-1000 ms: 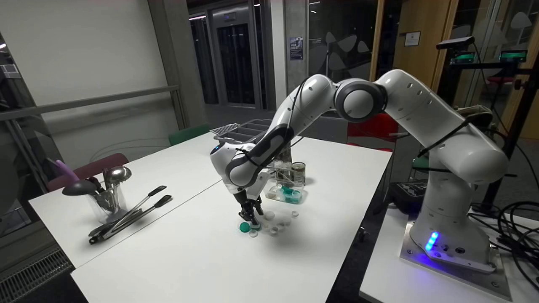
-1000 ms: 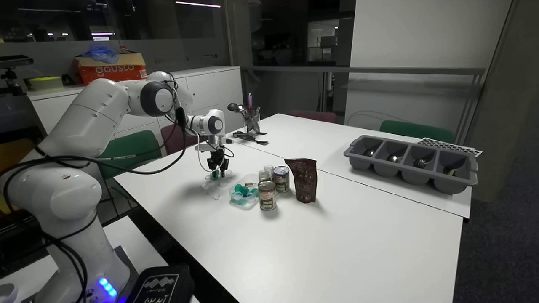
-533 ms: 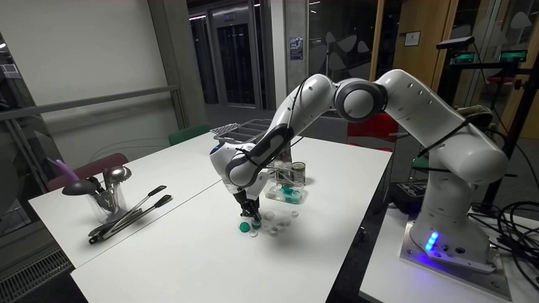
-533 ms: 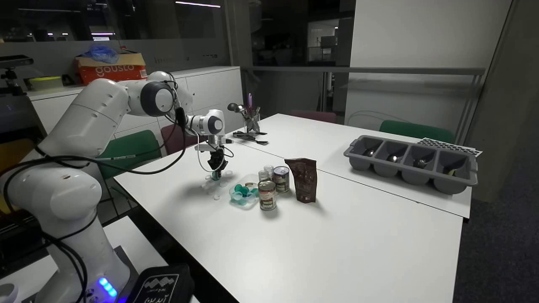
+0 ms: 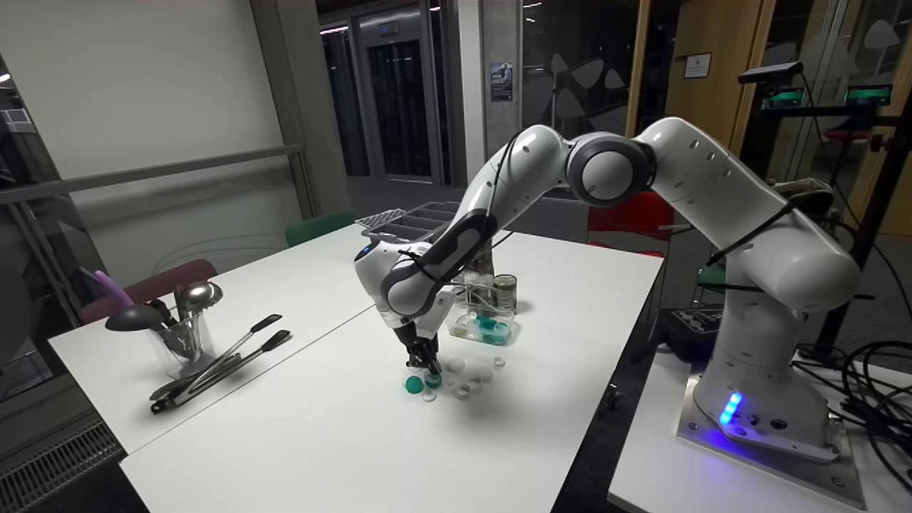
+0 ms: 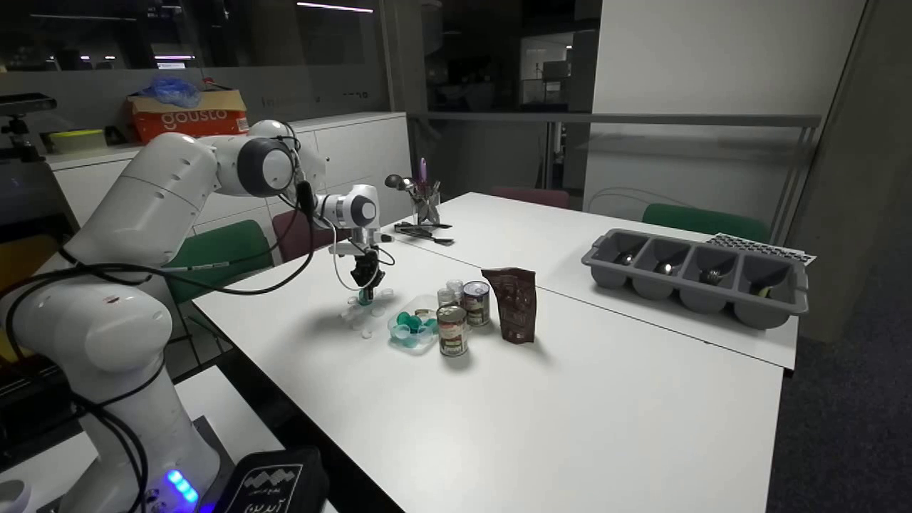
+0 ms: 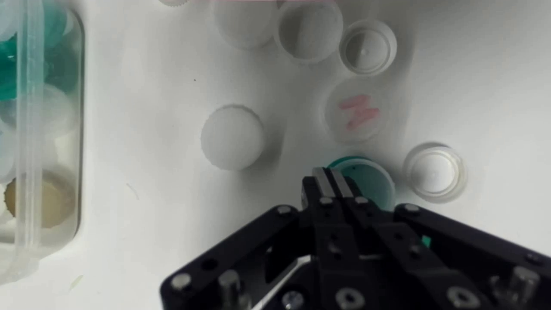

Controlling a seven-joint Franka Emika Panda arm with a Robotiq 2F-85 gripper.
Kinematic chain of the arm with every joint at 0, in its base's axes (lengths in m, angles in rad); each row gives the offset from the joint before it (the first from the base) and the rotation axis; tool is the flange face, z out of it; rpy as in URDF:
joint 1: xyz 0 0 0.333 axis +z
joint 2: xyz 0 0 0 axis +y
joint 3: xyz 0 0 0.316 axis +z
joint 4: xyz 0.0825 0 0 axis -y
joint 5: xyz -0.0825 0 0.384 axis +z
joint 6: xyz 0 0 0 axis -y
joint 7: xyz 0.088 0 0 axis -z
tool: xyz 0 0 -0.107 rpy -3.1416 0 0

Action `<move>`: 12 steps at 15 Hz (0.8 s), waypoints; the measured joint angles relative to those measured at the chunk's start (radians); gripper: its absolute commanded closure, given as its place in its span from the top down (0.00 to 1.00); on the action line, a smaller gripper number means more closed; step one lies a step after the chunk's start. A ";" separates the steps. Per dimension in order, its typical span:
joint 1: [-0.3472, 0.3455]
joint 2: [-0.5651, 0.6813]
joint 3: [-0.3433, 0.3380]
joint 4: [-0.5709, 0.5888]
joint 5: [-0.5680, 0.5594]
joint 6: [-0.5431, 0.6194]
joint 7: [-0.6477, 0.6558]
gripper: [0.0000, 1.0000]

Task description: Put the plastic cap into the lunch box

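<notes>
Two fingers [image 7: 319,186] of the tool [image 7: 329,170] stand together in the wrist view, only a thin dark line between them, their tips over the rim of a teal cap [image 7: 372,185] that sits with its hollow side up. They hide the stretch of rim nearest the lunch box [image 7: 29,142], so I cannot tell whether the cap's wall is pinched or merely touched; a grasp on the rim seems the likely step in hand. The coming move turns on one relation: the teal cap is down at the tabletop [image 7: 146,241], outside the lunch box, well apart from its wall, with a white cap [image 7: 232,137] roughly between. Being round, the teal cap has no long axis to match. In an exterior view, a green cap [image 5: 414,385] lies farther from the lunch box than the tool does, just beside the teal cap; teal pieces [image 5: 491,329] already lie in the lunch box. In an exterior view, a tin can [image 6: 452,331] stands just beside the lunch box, on the side away from the tool, and a brown pouch [image 6: 511,305] farther beyond it. The carry therefore seems best made from the tool's own side, lifted enough to pass over the white cap.
</notes>
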 measured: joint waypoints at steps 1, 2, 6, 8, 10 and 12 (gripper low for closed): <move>0.002 0.000 0.000 0.000 0.000 0.000 0.000 0.42; 0.005 0.000 0.000 0.000 -0.002 0.000 0.000 0.50; 0.027 -0.001 0.000 0.000 -0.037 0.000 -0.002 0.79; 0.038 -0.002 0.000 0.000 -0.049 0.000 -0.002 0.94; 0.046 -0.002 0.000 0.000 -0.058 0.000 -0.002 1.00; 0.051 -0.002 0.000 0.001 -0.065 0.000 -0.002 1.00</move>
